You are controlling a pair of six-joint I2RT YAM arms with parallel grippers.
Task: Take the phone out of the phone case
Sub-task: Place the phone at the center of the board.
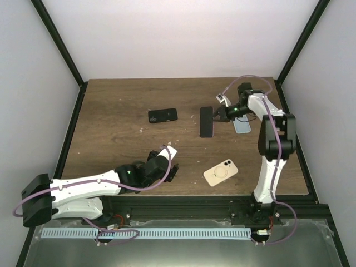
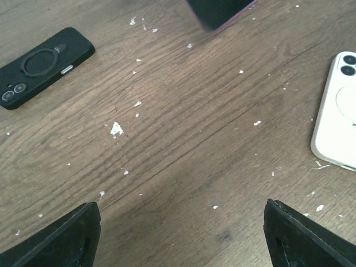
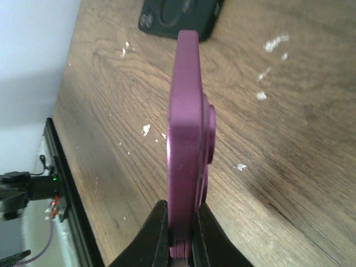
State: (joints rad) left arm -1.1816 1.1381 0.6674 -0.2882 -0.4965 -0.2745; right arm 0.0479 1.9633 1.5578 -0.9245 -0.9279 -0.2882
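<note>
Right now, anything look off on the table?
Only the white flecks scattered over the table, like chips or crumbs; they show in both wrist views. The purple phone is pinched edge-on in the right gripper, with no visible damage.

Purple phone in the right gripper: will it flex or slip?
Probably stiff: the purple phone juts straight from the right gripper. Smooth faces pinched at one end only, so it could pivot or slip.
</note>
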